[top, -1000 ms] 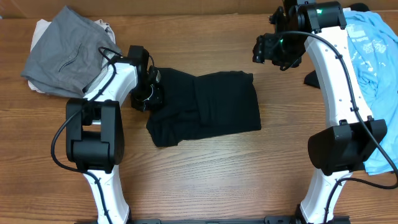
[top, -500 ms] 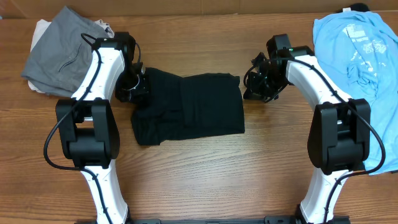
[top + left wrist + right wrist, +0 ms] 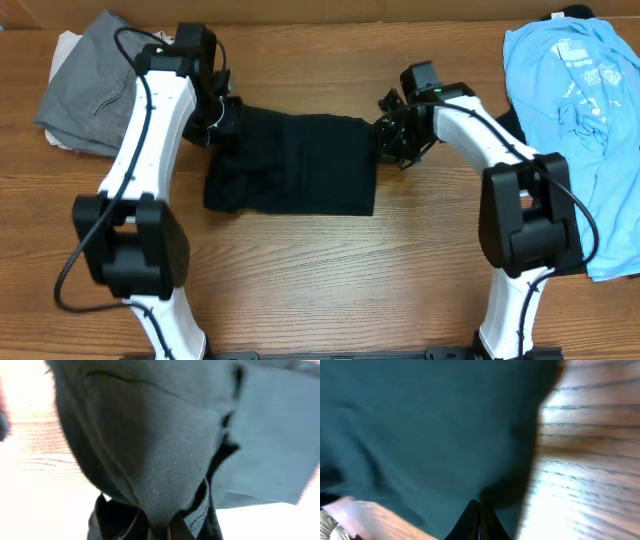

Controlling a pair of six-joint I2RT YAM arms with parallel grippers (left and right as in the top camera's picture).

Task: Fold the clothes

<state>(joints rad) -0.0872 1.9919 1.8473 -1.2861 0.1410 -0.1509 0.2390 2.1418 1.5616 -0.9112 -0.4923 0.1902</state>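
A black garment (image 3: 300,165) lies spread in the middle of the table. My left gripper (image 3: 222,118) is shut on its upper left corner. In the left wrist view the dark cloth (image 3: 150,450) hangs bunched from the left gripper (image 3: 160,532). My right gripper (image 3: 385,140) is at the garment's upper right corner. In the right wrist view the right gripper (image 3: 480,510) is shut, its tips pinched on the dark cloth (image 3: 420,425) close to its edge.
A heap of grey clothes (image 3: 95,80) sits at the back left. A light blue shirt (image 3: 580,100) lies along the right side. Bare wood table (image 3: 330,280) runs in front of the garment.
The left gripper has dragged the black garment leftward and back. The right arm came down from the back right to the garment's right corner, and its jaws shut.
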